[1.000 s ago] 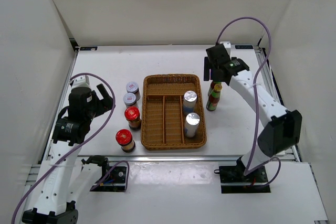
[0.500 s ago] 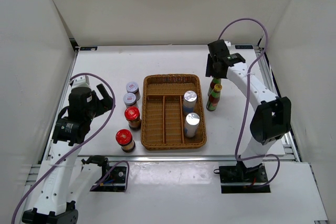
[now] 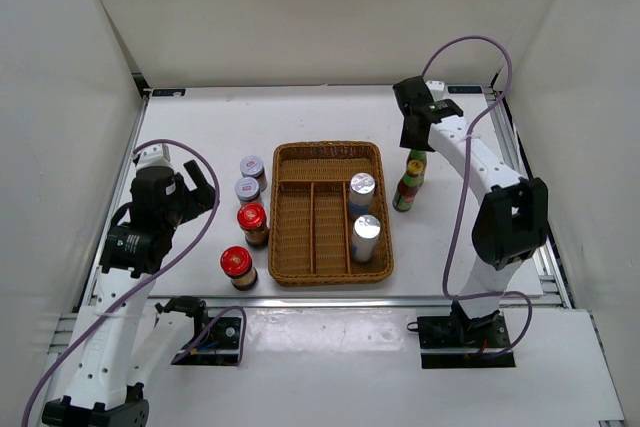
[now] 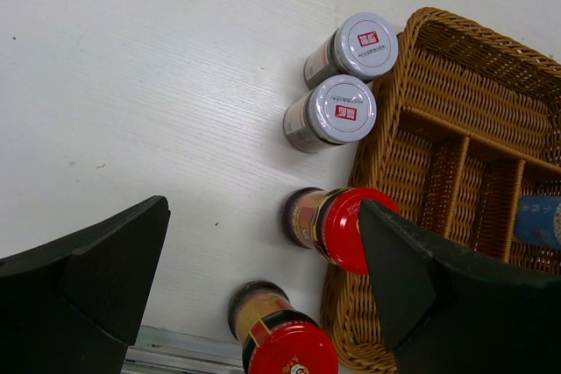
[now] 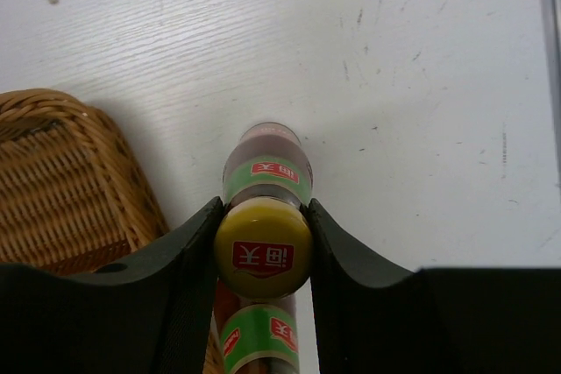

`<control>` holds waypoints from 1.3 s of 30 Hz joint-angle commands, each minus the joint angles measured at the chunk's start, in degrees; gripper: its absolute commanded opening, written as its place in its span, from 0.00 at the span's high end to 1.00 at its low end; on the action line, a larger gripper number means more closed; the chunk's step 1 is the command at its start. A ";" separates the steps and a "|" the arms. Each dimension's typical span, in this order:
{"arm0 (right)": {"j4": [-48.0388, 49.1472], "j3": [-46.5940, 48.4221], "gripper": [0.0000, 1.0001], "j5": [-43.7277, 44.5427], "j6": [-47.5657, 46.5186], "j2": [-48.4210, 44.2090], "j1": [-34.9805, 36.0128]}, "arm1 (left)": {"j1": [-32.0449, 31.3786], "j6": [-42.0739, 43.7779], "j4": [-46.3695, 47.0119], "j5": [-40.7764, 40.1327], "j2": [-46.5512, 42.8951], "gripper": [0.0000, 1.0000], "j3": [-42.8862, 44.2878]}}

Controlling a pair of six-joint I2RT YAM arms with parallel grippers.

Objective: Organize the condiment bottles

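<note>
My right gripper (image 5: 263, 250) is shut on the yellow cap of a dark green bottle (image 5: 266, 168) that stands upright on the table just right of the wicker tray (image 3: 330, 150). The second green bottle (image 3: 405, 193) stands close in front of it, also on the table. Two silver-topped cylinders (image 3: 361, 190) (image 3: 366, 235) stand in the tray's right compartment. Left of the tray stand two grey-lidded jars (image 4: 366, 43) (image 4: 344, 109) and two red-lidded jars (image 4: 351, 227) (image 4: 289, 352). My left gripper (image 4: 263, 216) hangs open left of the red-lidded jars, holding nothing.
The tray's left and middle long compartments and its rear cross section (image 3: 325, 169) hold nothing. White walls enclose the table on three sides. A metal rail (image 3: 515, 147) runs along the right edge, close to the right arm.
The right gripper's jaws closed onto the cap of the far green bottle while the right arm swung back toward the rear of the table. The left arm has not moved.
</note>
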 commanded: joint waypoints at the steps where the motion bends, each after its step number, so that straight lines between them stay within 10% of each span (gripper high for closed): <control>1: -1.05 6.82 1.00 8.00 0.56 -0.29 -0.16 | 0.22 -0.28 0.14 -0.96 -0.56 0.00 -0.40; 31: 9.48 18.71 1.00 -7.10 -8.92 9.73 15.57 | 0.22 -0.28 0.14 -0.96 -1.09 0.00 -0.40; 36: 11.95 15.98 0.90 -8.42 -8.93 9.73 15.57 | 0.22 -0.28 0.14 -0.96 -0.56 0.00 -0.40; 39: 11.34 15.98 0.64 -8.42 -9.46 9.12 15.57 | 0.22 -0.28 0.14 -0.96 -0.56 0.00 -0.40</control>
